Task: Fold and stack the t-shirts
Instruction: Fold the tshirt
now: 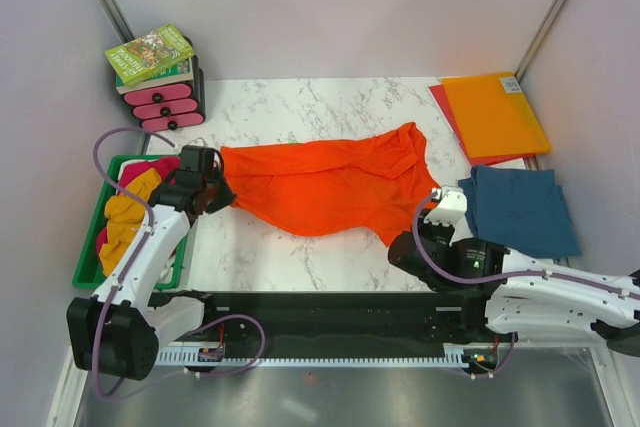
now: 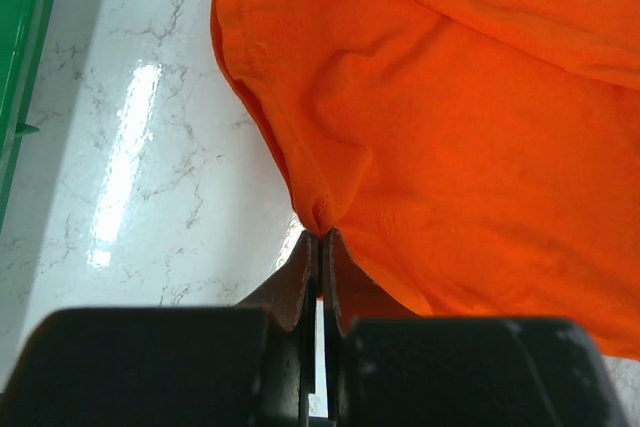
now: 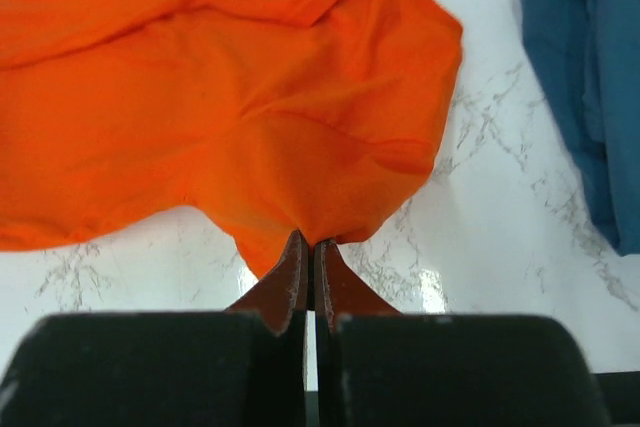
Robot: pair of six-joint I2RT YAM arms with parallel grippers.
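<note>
A bright orange t-shirt lies stretched out and crumpled across the marble table. My left gripper is shut on its left edge; the left wrist view shows a small bunch of orange cloth pinched at the tips of the gripper. My right gripper is shut on the shirt's near right edge, and in the right wrist view the orange fabric puckers where the gripper holds it. A teal-blue t-shirt lies folded flat at the right, also seen as a teal shirt beside the orange one.
A green tray at the left holds mustard-yellow and magenta shirts. Flat orange and red folders lie at the back right. A book on a pink drawer unit stands at the back left.
</note>
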